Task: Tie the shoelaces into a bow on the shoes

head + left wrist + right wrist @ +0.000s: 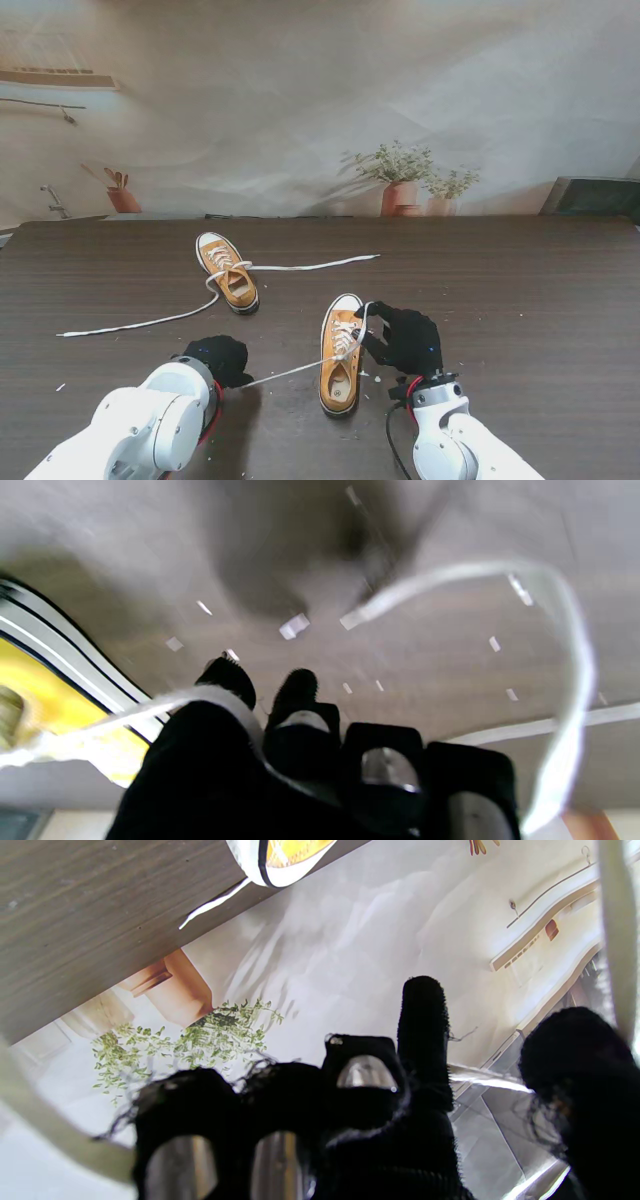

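The near yellow shoe (342, 352) lies between my hands, toe pointing away from me. My left hand (218, 358) sits to its left, shut on one white lace end (285, 373) that runs taut to the eyelets. In the left wrist view this lace (150, 707) crosses my thumb beside the shoe's side (50, 690), and its free end curls in a loop (575, 680). My right hand (405, 340) is at the shoe's right, shut on the other lace end (364, 316), lifted beside the toe. This lace (617, 915) passes by my thumb (575, 1065).
A second yellow shoe (228, 272) lies farther away to the left, its untied laces spread out to the left (130, 323) and right (320, 265) over the dark wooden table (520, 300). Small white scraps dot the table near the shoe. A printed backdrop stands behind.
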Tool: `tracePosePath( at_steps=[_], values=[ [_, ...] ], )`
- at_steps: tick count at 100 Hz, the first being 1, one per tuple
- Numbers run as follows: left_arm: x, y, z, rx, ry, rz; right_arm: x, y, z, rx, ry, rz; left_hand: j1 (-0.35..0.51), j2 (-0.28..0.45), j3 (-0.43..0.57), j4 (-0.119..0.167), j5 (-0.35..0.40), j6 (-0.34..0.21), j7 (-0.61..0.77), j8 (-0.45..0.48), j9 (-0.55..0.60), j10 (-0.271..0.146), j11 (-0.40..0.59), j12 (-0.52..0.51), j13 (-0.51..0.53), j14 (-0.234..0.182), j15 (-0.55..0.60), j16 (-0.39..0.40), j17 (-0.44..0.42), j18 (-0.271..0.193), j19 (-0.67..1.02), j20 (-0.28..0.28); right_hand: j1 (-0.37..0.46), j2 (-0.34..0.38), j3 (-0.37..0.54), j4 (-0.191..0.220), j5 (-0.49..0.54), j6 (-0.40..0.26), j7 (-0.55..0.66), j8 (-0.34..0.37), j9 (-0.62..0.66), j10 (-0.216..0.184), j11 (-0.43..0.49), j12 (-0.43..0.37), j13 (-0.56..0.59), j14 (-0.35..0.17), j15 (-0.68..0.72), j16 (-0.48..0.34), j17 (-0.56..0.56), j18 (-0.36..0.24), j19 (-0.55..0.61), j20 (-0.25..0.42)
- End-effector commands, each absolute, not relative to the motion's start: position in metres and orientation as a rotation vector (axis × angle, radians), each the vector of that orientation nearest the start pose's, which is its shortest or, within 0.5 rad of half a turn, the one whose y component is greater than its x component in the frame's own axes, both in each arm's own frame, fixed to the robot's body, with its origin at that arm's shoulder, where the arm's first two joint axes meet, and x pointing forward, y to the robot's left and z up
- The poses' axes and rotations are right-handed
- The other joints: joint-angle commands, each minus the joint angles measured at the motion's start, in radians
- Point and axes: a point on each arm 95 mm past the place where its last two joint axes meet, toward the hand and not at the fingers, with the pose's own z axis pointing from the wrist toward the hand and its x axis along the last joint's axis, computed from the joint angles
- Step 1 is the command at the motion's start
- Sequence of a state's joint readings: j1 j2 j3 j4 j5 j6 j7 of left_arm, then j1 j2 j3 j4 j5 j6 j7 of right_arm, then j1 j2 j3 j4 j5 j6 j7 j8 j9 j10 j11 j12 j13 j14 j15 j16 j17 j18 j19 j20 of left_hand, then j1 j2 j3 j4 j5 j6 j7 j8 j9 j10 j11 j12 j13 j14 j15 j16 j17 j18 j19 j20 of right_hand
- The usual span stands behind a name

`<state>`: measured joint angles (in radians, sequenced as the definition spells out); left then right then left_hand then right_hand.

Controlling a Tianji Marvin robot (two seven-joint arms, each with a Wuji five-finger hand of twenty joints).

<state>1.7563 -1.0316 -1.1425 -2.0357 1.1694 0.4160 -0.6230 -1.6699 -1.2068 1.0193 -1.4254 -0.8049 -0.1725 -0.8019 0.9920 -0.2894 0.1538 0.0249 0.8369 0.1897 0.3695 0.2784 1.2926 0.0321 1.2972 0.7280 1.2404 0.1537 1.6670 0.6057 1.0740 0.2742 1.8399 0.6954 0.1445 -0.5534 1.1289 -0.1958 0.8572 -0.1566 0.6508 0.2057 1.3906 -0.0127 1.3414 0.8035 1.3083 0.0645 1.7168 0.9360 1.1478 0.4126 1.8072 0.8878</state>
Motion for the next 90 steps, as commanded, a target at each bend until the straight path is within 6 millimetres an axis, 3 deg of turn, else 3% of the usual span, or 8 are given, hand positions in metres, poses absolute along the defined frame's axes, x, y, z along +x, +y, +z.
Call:
tracePosePath(
  at_steps=[1,7,24,44,64,90],
  values=[
    [0.311,-0.045,-0.307,-1.604,1.807,-1.008,0.322,0.055,-0.380,1.216,0.887,2.015,0.058,-0.057,0.014,0.019,-0.010,-0.064,0.084,0.053,0.017,-0.010,-0.003,0.024,0.031,-0.014,0.006,-0.011,0.026,-0.206,0.254,-0.032,0.027,-0.017,0.039,0.018,0.026,-0.014,-0.013,-0.004,0.063,0.045,0.052,0.021,0.000,-0.013,0.092,0.018,0.028,0.012,0.238,0.014],
    [0.310,-0.046,-0.306,-1.691,1.879,-1.001,0.322,0.054,-0.379,1.219,0.884,2.015,0.078,-0.067,-0.010,0.031,-0.021,-0.095,0.196,0.054,0.013,-0.001,-0.010,0.027,0.031,-0.015,0.000,-0.011,0.024,-0.203,0.254,-0.056,0.027,-0.017,0.039,0.018,0.027,-0.014,-0.013,-0.005,0.062,0.045,0.052,0.021,0.000,-0.012,0.092,0.019,0.028,0.012,0.239,0.015],
    [0.311,-0.050,-0.307,-1.902,2.002,-1.038,0.322,0.053,-0.378,1.218,0.879,2.016,0.077,-0.088,-0.020,0.035,-0.017,-0.141,0.292,0.076,0.011,0.015,-0.019,0.030,0.031,-0.014,-0.008,-0.013,0.022,-0.201,0.254,-0.084,0.028,-0.018,0.041,0.018,0.028,-0.013,-0.015,-0.007,0.062,0.045,0.054,0.021,0.000,-0.012,0.092,0.021,0.028,0.012,0.239,0.016],
    [0.307,-0.056,-0.316,-2.142,2.013,-1.202,0.322,0.053,-0.378,1.215,0.883,2.017,0.051,-0.076,-0.058,0.005,-0.009,-0.179,0.312,0.065,0.001,0.030,-0.029,0.034,0.031,-0.008,-0.018,-0.016,0.019,-0.184,0.254,-0.101,0.028,-0.016,0.038,0.018,0.028,-0.017,-0.015,-0.008,0.062,0.044,0.055,0.021,0.000,-0.013,0.091,0.021,0.028,0.012,0.239,0.017],
    [0.301,-0.059,-0.327,-2.316,1.877,-1.455,0.322,0.054,-0.378,1.216,0.890,2.014,0.005,-0.039,-0.117,-0.036,0.021,-0.230,0.333,0.050,-0.018,0.028,-0.034,0.050,0.032,-0.001,-0.037,-0.021,0.015,-0.160,0.254,-0.125,0.027,-0.013,0.036,0.018,0.025,-0.021,-0.015,-0.008,0.062,0.044,0.055,0.021,0.001,-0.014,0.091,0.022,0.028,0.012,0.239,0.018],
    [0.292,-0.057,-0.347,-2.685,1.598,-1.737,0.322,0.057,-0.379,1.222,0.906,2.010,-0.085,0.010,-0.149,-0.041,0.093,-0.234,0.251,-0.004,-0.036,0.051,-0.037,0.078,0.030,0.030,-0.049,-0.020,0.009,-0.105,0.253,-0.148,0.029,-0.006,0.029,0.018,0.022,-0.025,-0.012,-0.006,0.062,0.044,0.055,0.020,0.001,-0.014,0.090,0.022,0.028,0.012,0.238,0.018]
  ],
)
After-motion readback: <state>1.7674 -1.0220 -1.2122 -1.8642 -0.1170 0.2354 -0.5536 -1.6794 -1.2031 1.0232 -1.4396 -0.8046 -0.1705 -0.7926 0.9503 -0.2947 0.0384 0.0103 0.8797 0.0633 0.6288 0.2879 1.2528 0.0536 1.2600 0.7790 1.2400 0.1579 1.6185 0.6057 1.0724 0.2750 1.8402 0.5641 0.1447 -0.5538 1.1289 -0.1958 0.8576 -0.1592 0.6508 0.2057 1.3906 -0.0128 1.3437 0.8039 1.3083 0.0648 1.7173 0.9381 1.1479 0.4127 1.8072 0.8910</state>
